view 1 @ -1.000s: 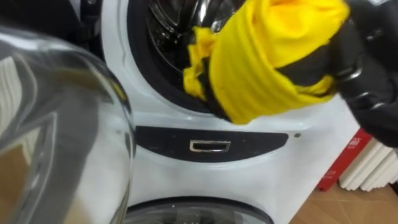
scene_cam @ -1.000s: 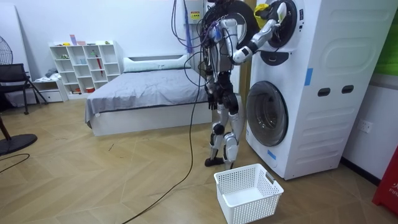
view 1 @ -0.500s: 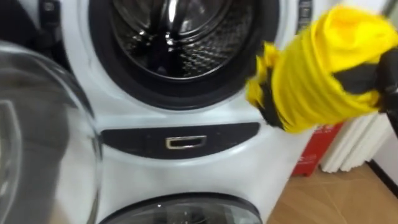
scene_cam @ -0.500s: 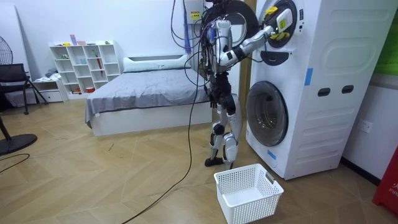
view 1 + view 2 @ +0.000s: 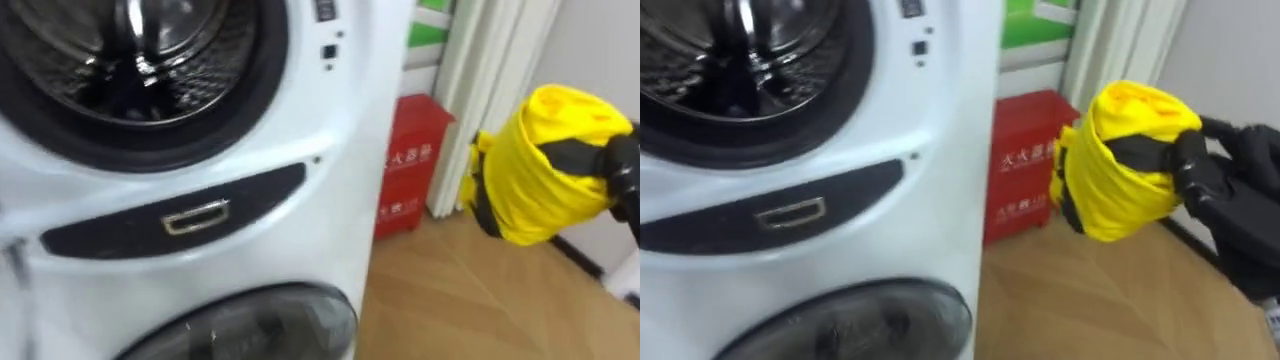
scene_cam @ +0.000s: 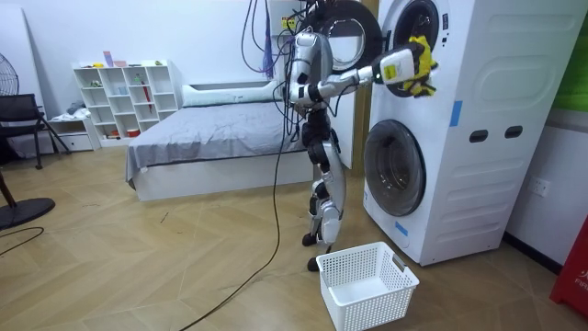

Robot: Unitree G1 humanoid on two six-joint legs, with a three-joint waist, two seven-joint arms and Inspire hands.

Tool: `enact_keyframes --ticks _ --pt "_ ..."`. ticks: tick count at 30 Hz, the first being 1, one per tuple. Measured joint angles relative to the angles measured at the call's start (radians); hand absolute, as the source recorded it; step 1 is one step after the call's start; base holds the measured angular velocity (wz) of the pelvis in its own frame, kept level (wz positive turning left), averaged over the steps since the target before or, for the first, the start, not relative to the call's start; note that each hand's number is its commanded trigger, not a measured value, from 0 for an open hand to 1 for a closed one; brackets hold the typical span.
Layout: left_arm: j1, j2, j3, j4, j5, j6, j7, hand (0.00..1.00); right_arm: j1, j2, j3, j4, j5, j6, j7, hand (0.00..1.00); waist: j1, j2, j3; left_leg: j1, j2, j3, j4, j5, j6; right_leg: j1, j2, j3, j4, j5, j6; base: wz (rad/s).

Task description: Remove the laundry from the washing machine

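A bunched yellow cloth (image 5: pixel 545 165) (image 5: pixel 1120 175) hangs in the air to the right of the stacked white washing machine (image 5: pixel 330 110), clear of its front. My right hand (image 5: pixel 1230 190) comes in from the right, its dark fingers curled round the cloth. The upper drum (image 5: pixel 130 60) stands open, showing dark bare metal inside. In the room view I stand in front of the machine with one arm stretched out, holding the yellow cloth (image 6: pixel 418 69) level with the upper drum opening.
The lower machine's round dark door (image 5: pixel 250 320) is closed. A red box (image 5: pixel 410 165) stands on the wooden floor beside the machine, next to white slats. A white laundry basket (image 6: pixel 366 283) sits on the floor near my feet. The upper door (image 6: pixel 354 32) is swung open.
The yellow cloth has come out of the drum opening and away to the right in my right hand. My head view has swung right, and the glass door has left it.
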Motion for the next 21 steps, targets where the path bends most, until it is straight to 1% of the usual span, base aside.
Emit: enact_keyframes --ticks 2,4,5,6,7,10,11,12,13,14,15,16,18,19,21 --pt "-0.012 0.002 -0.006 -0.002 -0.001 0.002 0.0 0.0 -0.001 0.002 0.011 0.004 -0.03 0.004 -0.003 1.0 -0.002 0.004 -0.0017 -0.007 0.004 -0.004 -0.011 0.009 -0.003 -0.005 0.016 0.009 -0.023 0.027 -0.011 -0.3" --pt "-0.024 0.002 -0.019 0.002 -0.006 0.003 0.0 0.0 -0.006 0.001 0.011 0.02 -0.034 0.004 -0.003 1.0 -0.004 0.006 -0.0015 -0.012 0.011 0.004 -0.012 0.013 -0.006 -0.007 0.023 0.01 -0.041 0.047 -0.017 -0.28" --pt "-0.03 0.002 -0.024 0.003 -0.011 0.004 -0.001 0.0 -0.011 0.001 0.01 0.035 -0.038 0.004 -0.004 1.0 -0.007 0.006 -0.0018 -0.013 0.018 0.014 -0.012 0.014 -0.008 -0.008 0.029 0.01 -0.053 0.059 -0.021 -0.25" --pt "-0.034 0.001 -0.037 0.001 -0.02 0.006 -0.001 0.0 -0.01 0.001 0.009 0.048 -0.051 0.004 -0.006 1.0 -0.017 0.006 -0.0024 -0.016 0.021 0.017 -0.014 0.018 -0.011 -0.008 0.032 0.01 -0.063 0.069 -0.024 -0.18" --pt "-0.035 0.001 -0.047 -0.002 -0.027 0.006 -0.002 0.0 -0.011 0.001 0.009 0.056 -0.054 0.004 -0.007 1.0 -0.023 0.008 -0.003 -0.019 0.023 0.017 -0.016 0.02 -0.01 -0.009 0.034 0.01 -0.07 0.074 -0.025 -0.07" --pt "-0.046 -0.002 -0.1 -0.013 -0.049 0.007 -0.006 0.0 -0.011 0.001 0.006 0.098 -0.077 0.003 -0.035 1.0 -0.043 0.02 -0.0038 -0.039 0.025 0.017 -0.021 0.027 -0.008 -0.021 0.041 0.02 -0.097 0.101 -0.029 -0.11" --pt "-0.051 -0.002 -0.116 -0.013 -0.06 0.008 -0.009 0.0 -0.012 0.001 0.007 0.122 -0.092 0.003 -0.046 1.0 -0.051 0.026 -0.002 -0.045 0.024 0.015 -0.022 0.034 -0.011 -0.023 0.045 0.024 -0.106 0.108 -0.03 -0.09" --pt "-0.056 -0.004 -0.124 -0.013 -0.06 0.008 -0.011 0.0 -0.012 0.001 0.007 0.147 -0.114 0.003 -0.058 1.0 -0.061 0.032 -0.0009 -0.053 0.024 0.003 -0.021 0.037 -0.011 -0.028 0.046 0.023 -0.105 0.11 -0.032 -0.06" --pt "-0.059 -0.004 -0.136 -0.015 -0.06 0.008 -0.013 0.0 -0.012 0.001 0.007 0.162 -0.115 0.002 -0.064 1.0 -0.065 0.035 -0.0026 -0.061 0.023 -0.008 -0.02 0.037 -0.009 -0.035 0.047 0.023 -0.104 0.111 -0.033 0.0" --pt "-0.065 -0.004 -0.155 -0.019 -0.06 0.007 -0.02 0.0 -0.013 0.001 0.007 0.195 -0.116 0.0 -0.077 1.0 -0.072 0.044 -0.0036 -0.076 0.022 -0.016 -0.018 0.038 -0.007 -0.046 0.048 0.023 -0.104 0.113 -0.034 0.0" --pt "-0.074 -0.004 -0.178 -0.02 -0.065 0.008 -0.026 0.0 -0.015 0.001 0.008 0.23 -0.123 0.0 -0.088 1.0 -0.077 0.053 -0.0034 -0.087 0.017 -0.019 -0.018 0.04 -0.005 -0.057 0.048 0.022 -0.103 0.115 -0.035 0.0" --pt "-0.077 -0.005 -0.184 -0.022 -0.068 0.007 -0.029 0.0 -0.015 0.001 0.01 0.245 -0.13 0.0 -0.094 1.0 -0.076 0.057 -0.0038 -0.092 0.016 -0.019 -0.018 0.041 -0.005 -0.063 0.049 0.023 -0.102 0.115 -0.035 0.0" --pt "-0.088 -0.007 -0.193 -0.028 -0.076 0.007 -0.042 0.0 -0.038 0.001 0.024 0.313 -0.185 0.0 -0.11 1.0 -0.086 0.078 0.0037 -0.102 0.015 -0.019 -0.023 0.046 -0.006 -0.077 0.051 0.025 -0.102 0.121 -0.033 -0.04" --pt "-0.09 -0.007 -0.196 -0.03 -0.076 0.007 -0.044 0.0 -0.046 0.001 0.028 0.329 -0.2 0.0 -0.115 1.0 -0.089 0.083 0.0023 -0.107 0.015 -0.018 -0.024 0.046 -0.006 -0.084 0.051 0.026 -0.102 0.122 -0.033 -0.05" --pt "-0.108 -0.006 -0.214 -0.038 -0.077 0.004 -0.047 0.0 -0.064 0.002 0.045 0.374 -0.236 0.0 -0.135 1.0 -0.086 0.102 0.0031 -0.127 0.014 -0.019 -0.029 0.052 -0.008 -0.108 0.054 0.03 -0.097 0.123 -0.034 -0.05"
